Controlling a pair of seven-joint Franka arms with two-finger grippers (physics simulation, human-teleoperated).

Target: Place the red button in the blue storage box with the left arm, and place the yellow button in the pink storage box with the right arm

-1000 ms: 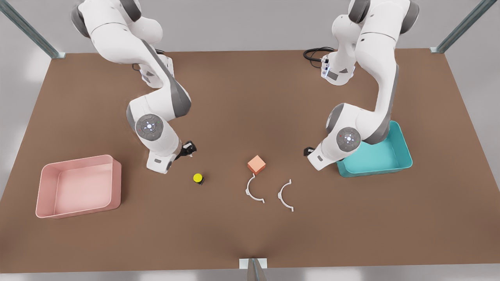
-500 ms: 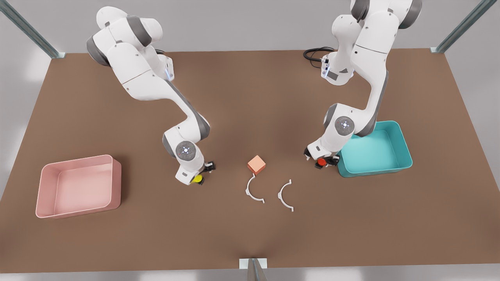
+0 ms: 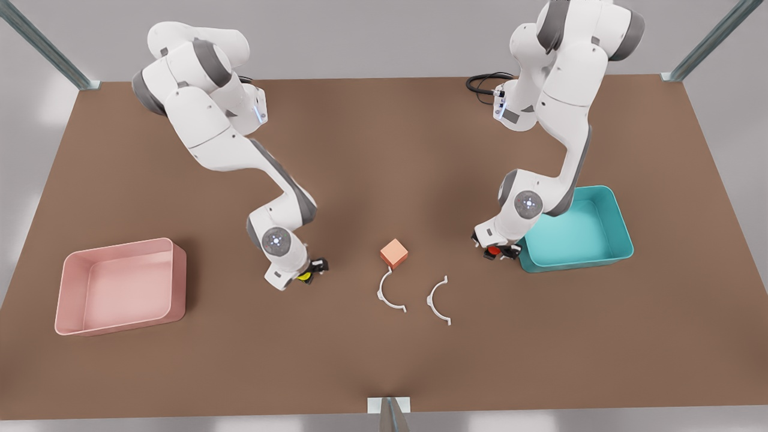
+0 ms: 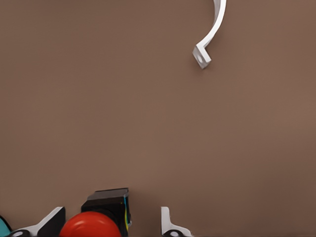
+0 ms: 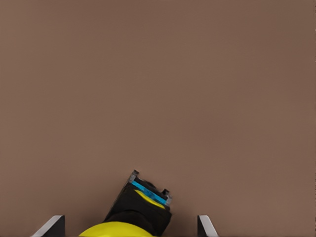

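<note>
red button (image 4: pixel 90 225): in my left wrist view the picture's edge cuts its cap off; only the upper part and some black base show between the left gripper (image 4: pixel 111 228) fingertips, which stand apart on either side of it. I can't tell whether they touch it.
red button, front view: mostly hidden under the left gripper (image 3: pixel 495 252); just a red speck.
yellow button (image 5: pixel 129 222): cap cut by my right wrist view's edge, between the right gripper (image 5: pixel 131 228) fingertips, gaps on both sides.
yellow button, front view: almost covered by the right gripper (image 3: pixel 307 275).
blue storage box (image 3: pixel 600 255): upper left corner hidden behind the left arm.
white curved clip (image 4: pixel 212 34): cut off, well ahead of the left gripper.
</note>
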